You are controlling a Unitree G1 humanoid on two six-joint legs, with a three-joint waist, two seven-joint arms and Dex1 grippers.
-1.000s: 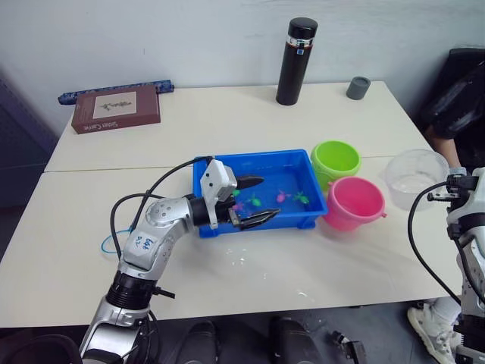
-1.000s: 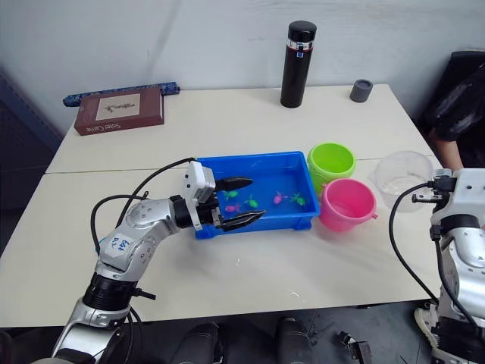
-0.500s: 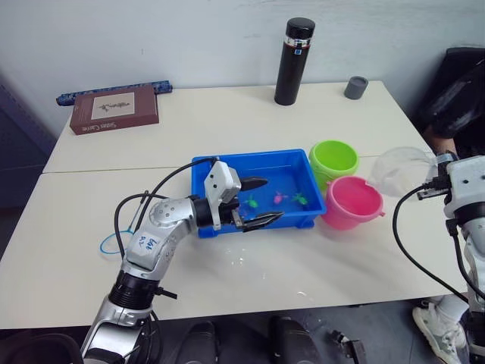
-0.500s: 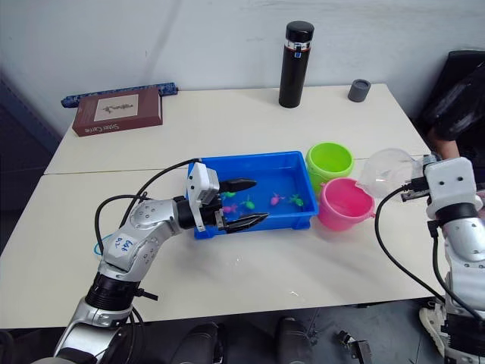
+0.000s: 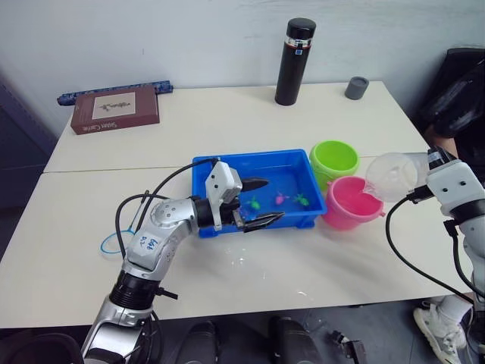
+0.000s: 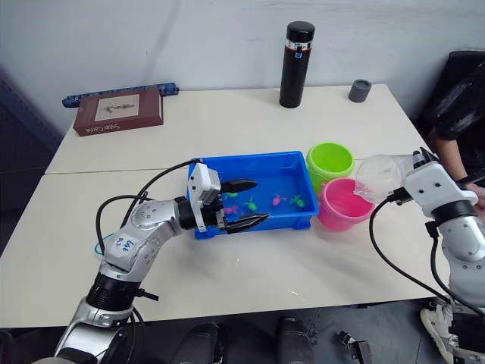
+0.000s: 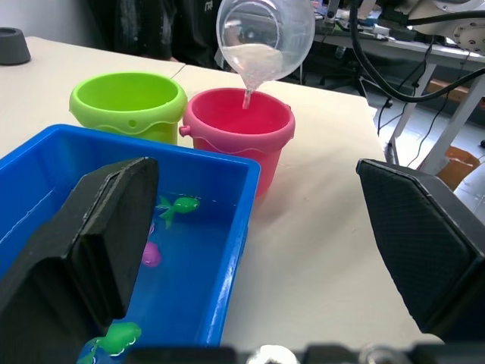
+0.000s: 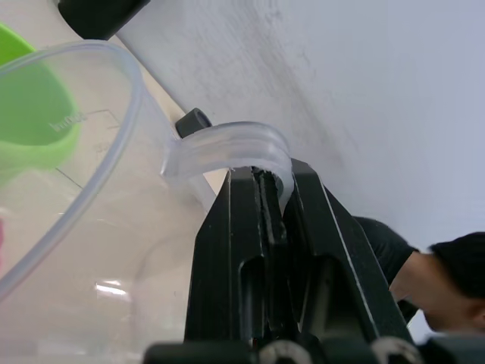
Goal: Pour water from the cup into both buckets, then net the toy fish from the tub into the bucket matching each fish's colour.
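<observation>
— Two buckets, and only the pink bucket (image 7: 239, 125) is getting water so far; the cup (image 7: 265, 39) is tipped above it with a thin stream falling from the spout into its middle.

— Who holds it?

— The right pincer (image 8: 265, 199), clamped shut on the cup's handle (image 8: 227, 148). The cup hangs over the bucket's far-right rim, clear of the plastic.

— How should it go on?

— I'd keep the tilt gentle so the stream stays centred, then level the cup before swinging to the green bucket (image 7: 127, 102), which stands touching or just beside the pink one, farther from the robot. Some water has to be saved for it.

— And the left arm?

— The left pincer (image 5: 256, 202) is open and empty, hovering over the blue tub (image 5: 303, 217), one finger above the near rim. The toy fish (image 7: 178, 206) lie in the tub's water — green and pink ones.

— Room to move?

— Tight on the right: the buckets sit near the table (image 5: 356, 265) edge, and a person (image 6: 458, 98) stands just beyond. Between tub and front edge the table is bare.
</observation>
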